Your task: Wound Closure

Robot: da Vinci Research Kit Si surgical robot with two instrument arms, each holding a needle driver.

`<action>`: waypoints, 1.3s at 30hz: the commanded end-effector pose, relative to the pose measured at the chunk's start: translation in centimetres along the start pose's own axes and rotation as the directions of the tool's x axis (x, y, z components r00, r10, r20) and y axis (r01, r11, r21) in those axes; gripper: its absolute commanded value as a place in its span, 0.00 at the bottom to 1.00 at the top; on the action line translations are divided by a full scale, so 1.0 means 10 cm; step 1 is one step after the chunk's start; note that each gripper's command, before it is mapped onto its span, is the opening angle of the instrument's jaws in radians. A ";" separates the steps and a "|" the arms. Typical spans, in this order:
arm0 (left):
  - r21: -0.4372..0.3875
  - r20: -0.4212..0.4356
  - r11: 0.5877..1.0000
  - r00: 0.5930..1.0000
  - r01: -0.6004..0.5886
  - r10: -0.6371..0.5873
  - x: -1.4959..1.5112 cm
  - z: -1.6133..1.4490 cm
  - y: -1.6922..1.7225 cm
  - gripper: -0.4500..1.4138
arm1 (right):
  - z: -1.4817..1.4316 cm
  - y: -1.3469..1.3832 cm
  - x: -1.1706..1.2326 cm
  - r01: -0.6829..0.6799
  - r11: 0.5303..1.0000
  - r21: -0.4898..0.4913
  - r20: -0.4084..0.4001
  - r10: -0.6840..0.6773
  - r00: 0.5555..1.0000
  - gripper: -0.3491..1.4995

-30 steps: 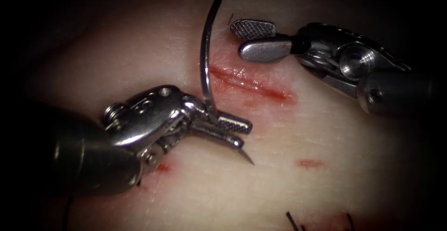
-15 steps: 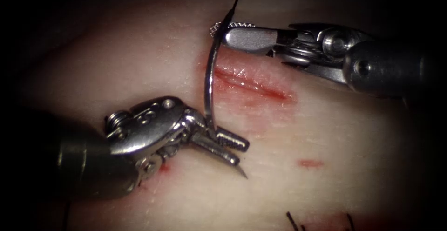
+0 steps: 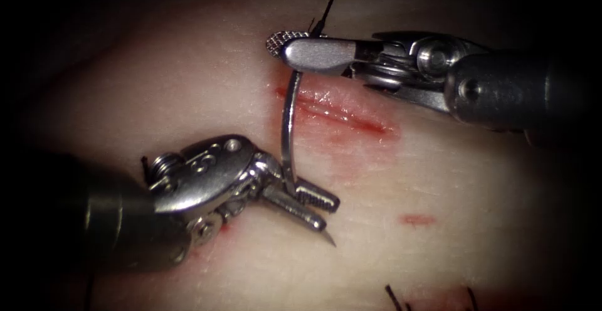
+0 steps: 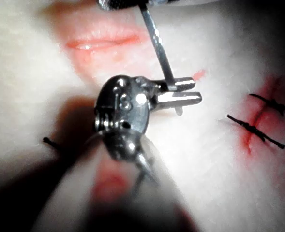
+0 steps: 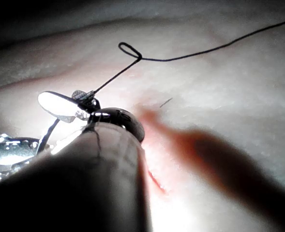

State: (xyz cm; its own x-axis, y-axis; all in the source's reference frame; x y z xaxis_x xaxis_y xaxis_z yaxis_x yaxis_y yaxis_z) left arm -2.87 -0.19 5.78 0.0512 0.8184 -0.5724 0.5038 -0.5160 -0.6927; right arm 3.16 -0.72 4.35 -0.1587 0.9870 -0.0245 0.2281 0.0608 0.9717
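Between the tools, the tissue (image 3: pixel 439 179) bears a red cut (image 3: pixel 338 113). The left end effector (image 3: pixel 310 205) grips the needle (image 3: pixel 287 132) near its tip, and the right end effector (image 3: pixel 295 47) is open around its swaged end (thread (image 5: pixel 190 55) trails away); the needle hangs free of the tissue.

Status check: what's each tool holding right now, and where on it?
The left tool grips the needle near its pointed tip; the right tool holds nothing yet, its jaws open around the same needle's thread end. The needle is out of the tissue.
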 end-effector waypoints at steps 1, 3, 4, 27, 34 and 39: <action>0.001 -0.002 1.000 1.000 -0.001 0.001 -0.005 0.003 -0.005 0.00 | 0.006 0.003 0.004 -0.002 1.000 0.001 0.003 0.002 1.000 0.00; 0.000 -0.001 1.000 1.000 -0.001 0.001 -0.005 0.003 -0.005 0.00 | 0.006 0.004 0.004 0.011 1.000 -0.019 0.012 -0.010 1.000 0.00; -0.001 0.000 1.000 1.000 0.001 -0.001 -0.004 0.003 -0.005 0.00 | 0.005 0.006 0.005 0.062 0.995 -0.079 0.031 -0.059 0.998 0.00; 0.563 -0.020 0.827 1.000 0.003 0.010 0.028 0.003 -0.009 0.65 | -0.015 -0.016 0.042 0.567 0.589 -0.575 0.182 -0.584 0.791 0.00; 0.685 -0.129 0.718 0.991 0.123 -0.047 0.038 -0.008 -0.009 0.62 | -0.012 -0.020 0.035 0.677 0.489 -0.550 0.245 -0.680 0.691 0.00; 0.675 -0.142 0.723 0.987 0.147 -0.068 0.044 -0.016 -0.004 0.62 | -0.011 -0.021 0.033 0.722 0.466 -0.511 0.256 -0.720 0.645 0.00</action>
State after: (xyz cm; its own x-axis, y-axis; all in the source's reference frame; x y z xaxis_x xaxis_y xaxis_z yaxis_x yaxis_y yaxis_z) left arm -2.67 0.24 5.57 0.1383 0.8801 -0.4541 -0.2118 -0.4216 -0.8817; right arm 2.87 -0.47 4.14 -0.0179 0.6321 -0.7747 -0.5012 0.6648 0.5539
